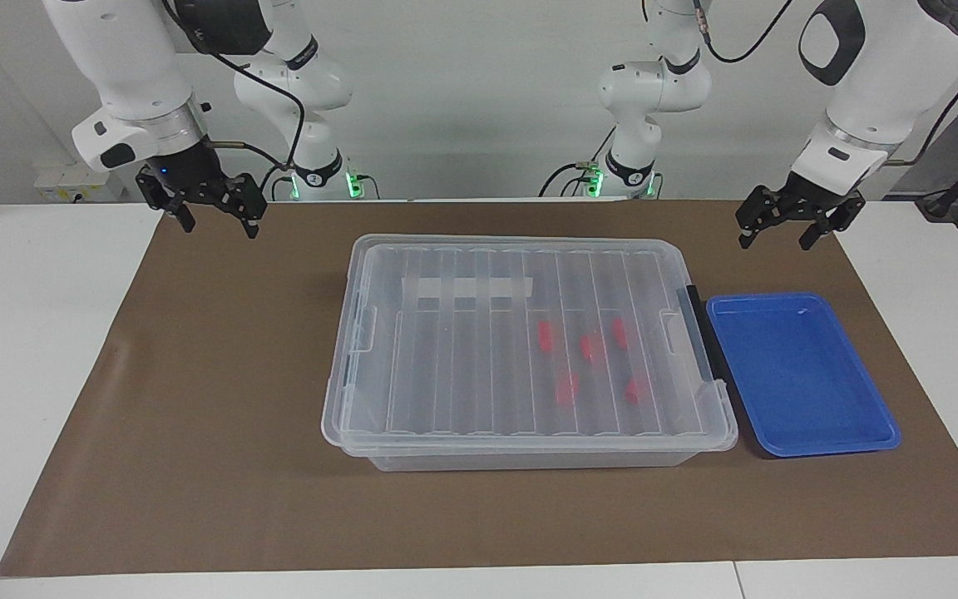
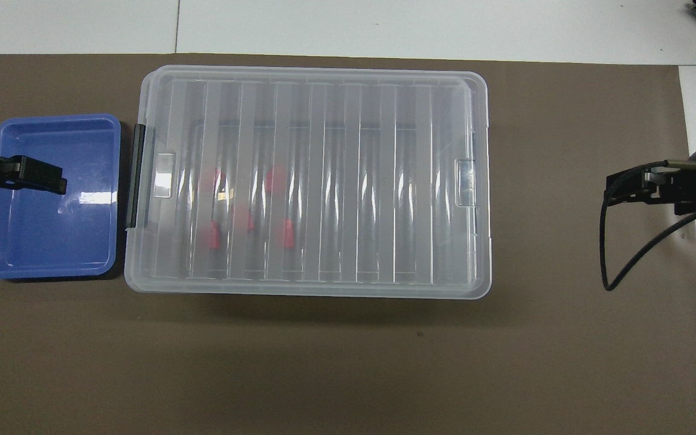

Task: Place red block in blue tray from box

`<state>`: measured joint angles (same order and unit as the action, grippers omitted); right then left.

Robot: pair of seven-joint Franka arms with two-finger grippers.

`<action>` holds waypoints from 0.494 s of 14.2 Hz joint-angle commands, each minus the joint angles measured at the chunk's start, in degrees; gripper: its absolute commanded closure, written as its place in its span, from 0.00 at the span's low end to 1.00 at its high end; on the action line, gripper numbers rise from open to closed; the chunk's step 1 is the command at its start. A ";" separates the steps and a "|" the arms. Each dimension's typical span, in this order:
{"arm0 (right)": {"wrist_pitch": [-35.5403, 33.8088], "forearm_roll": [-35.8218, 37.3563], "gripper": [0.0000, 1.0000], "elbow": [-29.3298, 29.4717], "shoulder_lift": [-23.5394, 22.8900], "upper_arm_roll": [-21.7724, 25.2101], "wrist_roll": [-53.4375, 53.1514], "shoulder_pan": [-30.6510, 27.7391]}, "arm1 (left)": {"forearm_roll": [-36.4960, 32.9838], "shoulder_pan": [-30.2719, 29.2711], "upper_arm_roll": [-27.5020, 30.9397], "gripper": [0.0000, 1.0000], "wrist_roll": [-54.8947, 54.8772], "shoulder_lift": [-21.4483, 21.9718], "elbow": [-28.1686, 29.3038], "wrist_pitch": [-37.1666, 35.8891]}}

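overhead, left fingers (image 1: pixel 778 235) spread empty above blue tray, right fingers (image 1: pixel 217 220) likewise above brown mat, both arms raised

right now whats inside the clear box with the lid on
Through the ribbed lid of the box, five red blocks show, lying toward the end beside the blue tray. The lid blurs them, so their exact shapes cannot be made out.
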<state>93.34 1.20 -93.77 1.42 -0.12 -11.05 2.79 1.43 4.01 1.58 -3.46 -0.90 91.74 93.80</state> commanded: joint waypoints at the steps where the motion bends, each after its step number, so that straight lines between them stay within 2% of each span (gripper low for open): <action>1: 4.82 -0.67 0.01 -4.04 0.95 -0.23 -1.34 1.86 | 0.50 -0.23 0.09 0.00 0.38 0.29 -0.59 -1.16; 7: 13.96 -0.58 0.02 -7.13 -1.77 -0.23 -7.58 7.92 | 0.50 -0.23 0.09 0.00 0.38 0.29 -0.59 -1.16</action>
<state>104.57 1.15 -99.81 0.42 -0.46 -16.89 9.80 1.43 4.01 1.58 -3.46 -0.90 91.74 93.79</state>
